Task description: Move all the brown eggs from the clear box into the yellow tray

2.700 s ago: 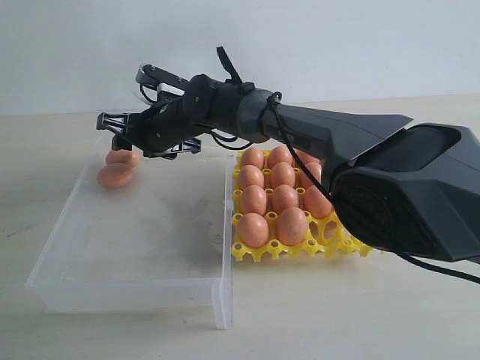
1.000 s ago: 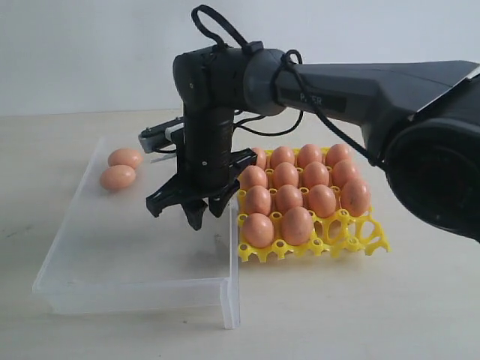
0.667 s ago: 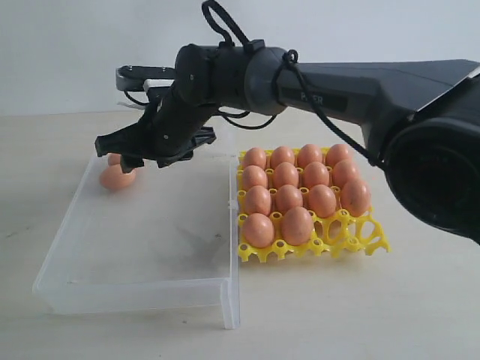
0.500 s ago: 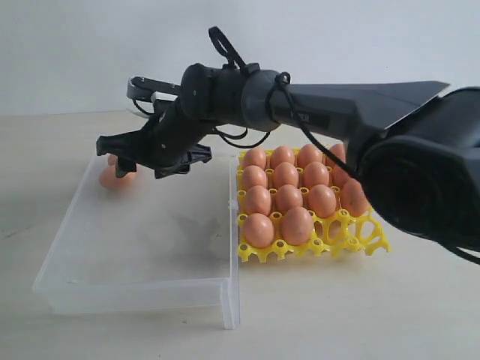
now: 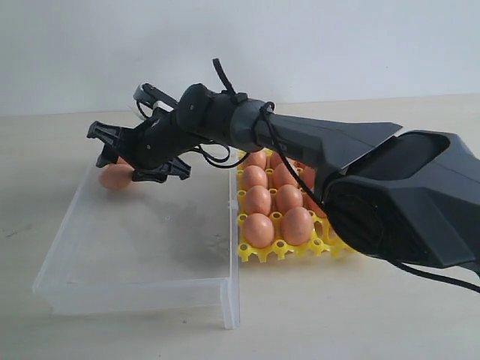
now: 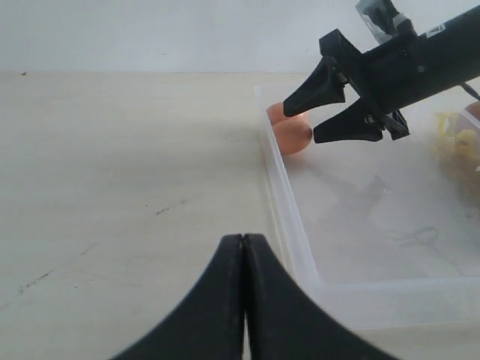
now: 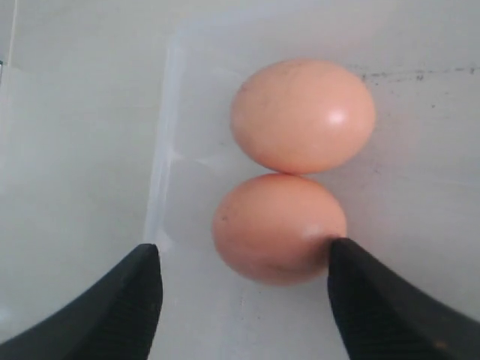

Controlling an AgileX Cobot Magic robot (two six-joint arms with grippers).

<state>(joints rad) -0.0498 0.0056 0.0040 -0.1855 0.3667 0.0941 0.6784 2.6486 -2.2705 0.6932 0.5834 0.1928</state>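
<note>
Orange-brown oval eggs (image 7: 300, 112), two remaining, lay touching in corner of clear plastic box (image 5: 135, 289); yellow lattice tray (image 5: 255, 253) nearly full. Right jaws spread around one egg, grasping nothing; left jaws clenched, empty. Step needed centring, soft closing, neighbour undisturbed.

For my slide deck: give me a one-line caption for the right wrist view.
Open right gripper flanking the nearer of two touching brown eggs beside the clear box wall.
</note>
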